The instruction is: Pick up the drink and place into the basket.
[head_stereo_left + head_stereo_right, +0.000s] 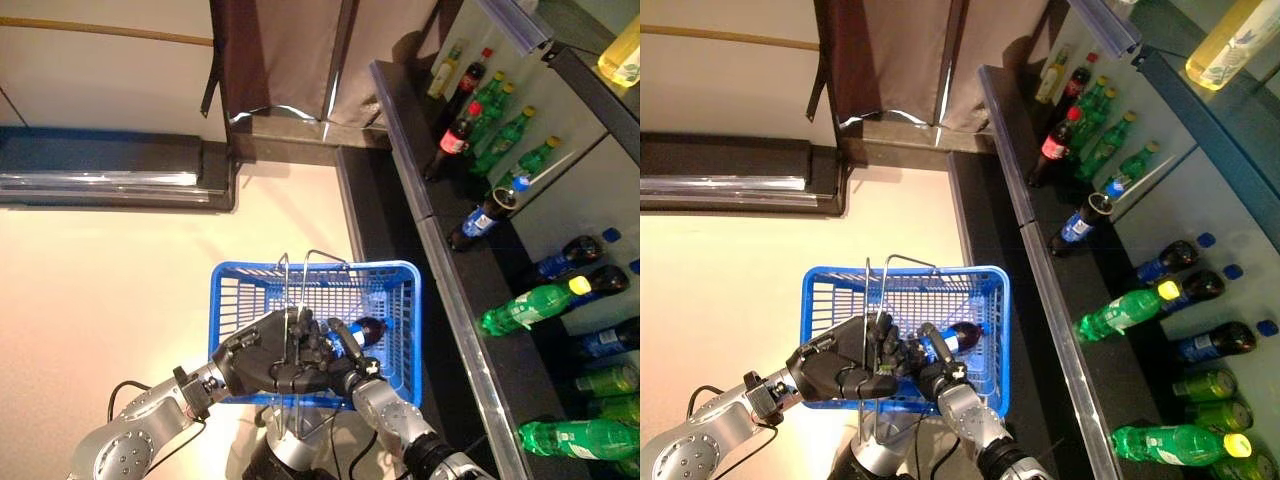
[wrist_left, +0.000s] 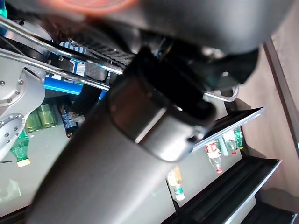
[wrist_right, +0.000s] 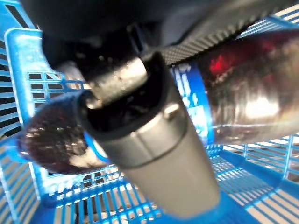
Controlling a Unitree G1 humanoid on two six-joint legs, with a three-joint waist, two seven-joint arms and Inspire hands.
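Gripping the wire handles, the left hand (image 1: 845,372) steadies the blue basket (image 1: 985,330) while the right hand (image 1: 935,375), fingers wrapped round the dark drink bottle (image 1: 958,338), holds it inside, ready to release.

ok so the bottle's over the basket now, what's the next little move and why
Probably lower it a touch and let go. The right robot hand is curled round the dark bottle with the blue label, already inside the blue basket, whose wire handles the left robot hand grips. Nothing lies under the bottle.
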